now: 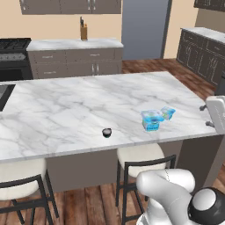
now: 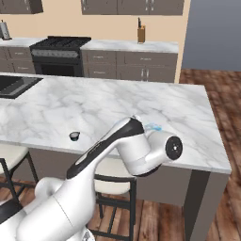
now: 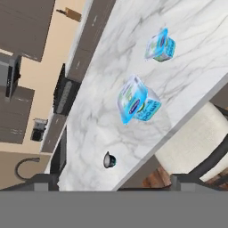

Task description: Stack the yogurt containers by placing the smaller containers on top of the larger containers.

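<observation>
On the marble counter (image 1: 79,110), near its front edge, a tiny dark cup (image 1: 107,132) was seen standing upright by itself, well apart from the other items. Further to the right along the same front stretch, a larger translucent blue tub (image 1: 152,120) was set, with a smaller blue yogurt pot (image 1: 168,112) just beside it on the far right side; whether the two touched could not be told from the left base view. From the hand view the tub (image 3: 139,103) and the small blue pot (image 3: 160,46) were shown apart with bare marble between them, and the dark cup (image 3: 109,160) was shown near the counter's edge, apart from both. In the right base view the cup (image 2: 74,136) was seen close to the near edge, while most of the tub (image 2: 153,127) was hidden behind the arm's wrist. The end effector (image 3: 111,181) was held off the counter, above the stools, its fingertips (image 3: 43,181) spread wide apart with nothing between them. Two cushioned stools (image 1: 139,154) were tucked under the counter's front. A stove (image 2: 60,54) and a knife block (image 1: 84,30) were placed on the back cabinets.
</observation>
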Motion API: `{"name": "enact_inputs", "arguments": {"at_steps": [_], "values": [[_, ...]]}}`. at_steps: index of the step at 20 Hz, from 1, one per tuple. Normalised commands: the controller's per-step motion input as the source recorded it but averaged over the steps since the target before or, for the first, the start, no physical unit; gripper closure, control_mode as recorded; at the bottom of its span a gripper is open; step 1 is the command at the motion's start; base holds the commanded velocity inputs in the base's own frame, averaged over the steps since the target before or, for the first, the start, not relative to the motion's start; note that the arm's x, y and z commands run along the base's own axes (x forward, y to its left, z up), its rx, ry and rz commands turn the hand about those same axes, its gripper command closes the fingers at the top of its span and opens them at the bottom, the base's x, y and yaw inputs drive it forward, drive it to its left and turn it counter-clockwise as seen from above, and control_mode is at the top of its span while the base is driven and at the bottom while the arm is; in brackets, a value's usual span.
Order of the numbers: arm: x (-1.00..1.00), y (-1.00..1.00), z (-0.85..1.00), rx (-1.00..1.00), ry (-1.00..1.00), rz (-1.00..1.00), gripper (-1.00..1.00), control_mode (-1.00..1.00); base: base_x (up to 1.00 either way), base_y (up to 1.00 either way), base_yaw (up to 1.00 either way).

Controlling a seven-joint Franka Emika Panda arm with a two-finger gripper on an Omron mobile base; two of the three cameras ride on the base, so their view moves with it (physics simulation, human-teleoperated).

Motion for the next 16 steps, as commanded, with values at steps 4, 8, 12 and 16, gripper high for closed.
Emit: {"name": "enact_inputs", "arguments": {"at_steps": [4,8,12,16], "values": [[0.26,-0.16,-0.09,0.01,0.02,0.0,-1.0,-1.0,0.0,0.0,0.0],[0.22,-0.12,-0.18,0.04,0.0,0.0,-1.0,-1.0,0.0,0.0,0.0],[0.15,-0.01,-0.23,0.05,0.0,0.0,-1.0,-1.0,0.0,0.0,0.0],[0.04,0.0,-0.25,0.07,0.0,0.0,-1.0,-1.0,0.0,0.0,0.0]]}}
